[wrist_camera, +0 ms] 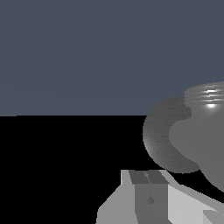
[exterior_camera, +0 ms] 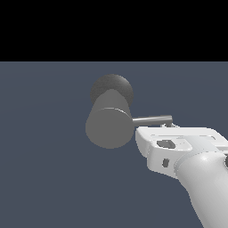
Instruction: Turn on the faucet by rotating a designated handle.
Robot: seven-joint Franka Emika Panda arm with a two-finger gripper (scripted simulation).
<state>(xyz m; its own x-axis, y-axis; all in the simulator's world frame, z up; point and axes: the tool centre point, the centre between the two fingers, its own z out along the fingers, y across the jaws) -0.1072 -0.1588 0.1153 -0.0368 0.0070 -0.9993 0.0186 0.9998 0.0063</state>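
The faucet is a thick matte grey cylinder with a darker rounded dome behind it. Its handle, a thin shiny rod, sticks out toward the exterior view's right. My white hand sits just below the rod's outer end. Only the tips of the gripper show there, right at the rod's end, and I cannot tell whether they touch it. In the wrist view the gripper has its fingers pressed together with nothing between them. The dome and the cylinder loom beside it.
A flat dark blue-grey floor spreads all around the faucet. My white forearm comes in from the exterior view's lower right.
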